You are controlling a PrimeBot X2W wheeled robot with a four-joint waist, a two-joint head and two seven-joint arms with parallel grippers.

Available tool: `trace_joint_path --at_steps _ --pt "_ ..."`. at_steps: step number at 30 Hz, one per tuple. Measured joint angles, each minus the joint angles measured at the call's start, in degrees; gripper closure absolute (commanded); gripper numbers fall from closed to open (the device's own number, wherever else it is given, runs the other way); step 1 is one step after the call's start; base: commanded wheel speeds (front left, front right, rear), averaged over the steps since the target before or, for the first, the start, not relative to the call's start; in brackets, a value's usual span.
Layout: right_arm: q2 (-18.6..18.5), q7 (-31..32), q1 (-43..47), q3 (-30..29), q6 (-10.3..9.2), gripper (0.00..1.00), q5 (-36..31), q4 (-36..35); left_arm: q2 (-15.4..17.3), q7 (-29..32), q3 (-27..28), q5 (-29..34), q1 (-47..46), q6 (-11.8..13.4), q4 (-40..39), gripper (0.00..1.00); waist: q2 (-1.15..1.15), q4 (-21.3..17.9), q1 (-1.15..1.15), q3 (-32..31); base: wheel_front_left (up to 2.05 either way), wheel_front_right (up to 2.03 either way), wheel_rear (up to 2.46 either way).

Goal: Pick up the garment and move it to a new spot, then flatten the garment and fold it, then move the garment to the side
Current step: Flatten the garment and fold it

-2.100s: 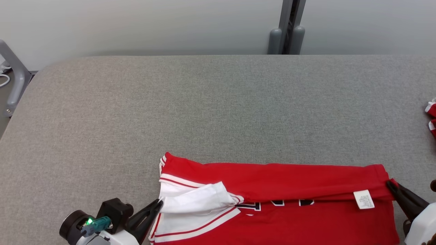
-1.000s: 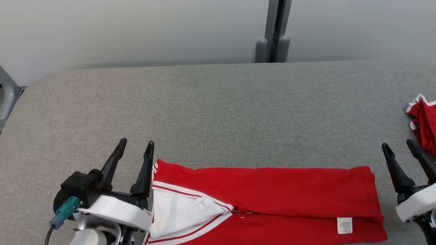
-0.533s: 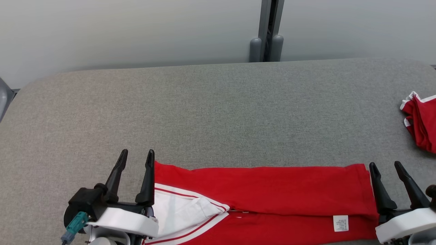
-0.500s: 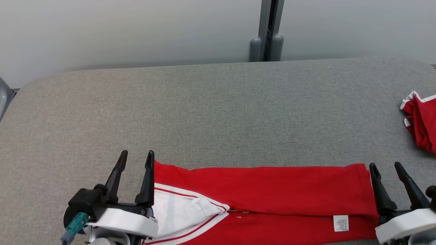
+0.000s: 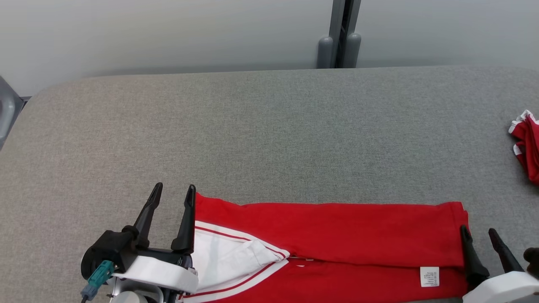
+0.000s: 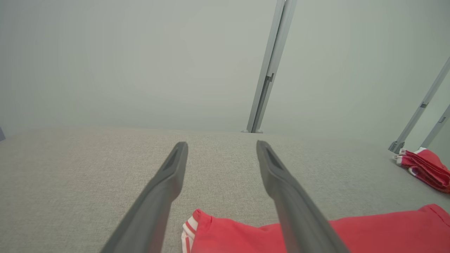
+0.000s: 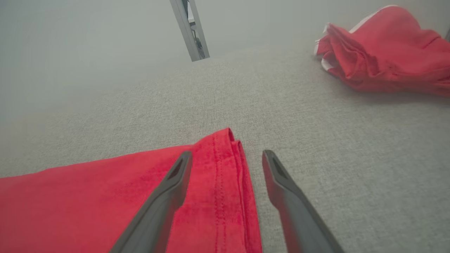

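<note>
The red shirt (image 5: 328,235) lies flat at the near side of the grey table (image 5: 269,126). It is folded into a long strip that runs from left to right. Its white sleeve (image 5: 227,256) with red stripes is at the left end. A small white tag (image 5: 429,276) is near the right end. The far edge of the strip is slightly wavy.

The left claw (image 5: 175,186) is at the left end of the shirt. Its two fingers are wide apart and point away from the robot. The inner finger is just beside the shirt's left edge. In the left wrist view, the shirt's corner lies low between the two fingers. This claw holds nothing.

The right claw (image 5: 477,229) is at the right end. It is wide apart too, and it holds nothing. One finger is over the red hem and the other is over bare table, so the shirt's edge runs between them. I cannot tell if a finger touches the cloth.

Past the shirt there is a lot of bare grey table, all the way to the far edge. The far left corner is round. Another red bundle with white trim (image 5: 528,143) sits at the right side, well apart from the shirt. Behind the table stand a grey post (image 5: 339,38) and a pale wall.
</note>
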Motion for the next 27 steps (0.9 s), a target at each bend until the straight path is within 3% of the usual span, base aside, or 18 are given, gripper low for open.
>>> trace_joint_path --at_steps 13,20,21,22,23,24,27 --pt "0.4 0.0 -3.5 3.5 0.00 0.00 7.3 12.2 -0.3 0.0 0.7 2.4 -0.6 -1.3 0.5 0.00 0.00 1.4 0.00 0.9 0.00 0.00 0.00" --pt "0.1 -0.4 -5.3 7.4 -0.02 0.00 10.3 14.7 -0.3 0.0 1.1 3.0 -0.6 -1.6 0.4 0.00 0.00 1.5 0.00 1.0 0.00 0.00 0.00" --pt "-0.1 -0.4 -5.5 8.1 -0.02 0.11 10.6 14.8 -0.3 0.0 1.1 3.1 -0.6 -1.6 0.4 0.00 0.00 1.5 0.00 1.1 0.00 0.00 0.00" --pt "-0.2 -0.4 -5.6 8.6 -0.02 0.64 11.0 14.9 -0.3 0.0 1.2 3.1 -0.6 -1.7 0.3 0.00 0.00 1.5 0.00 1.2 0.00 0.00 0.00" --pt "-0.3 -0.4 -5.9 9.0 -0.02 0.93 11.3 14.9 -0.4 0.0 1.3 3.1 -0.6 -1.7 0.3 0.00 0.00 1.5 0.00 1.2 0.00 0.00 0.00" --pt "-0.5 -0.4 -6.1 9.5 -0.02 1.00 11.5 14.9 -0.4 0.0 1.3 3.1 -0.7 -1.7 0.3 0.00 0.00 1.4 0.00 1.3 0.00 0.00 0.00" --pt "-0.7 -0.4 -6.4 9.8 0.00 1.00 11.6 14.4 -0.4 0.0 1.5 3.1 -0.9 -1.8 0.2 0.00 0.00 1.4 0.00 1.6 0.00 0.00 0.00"
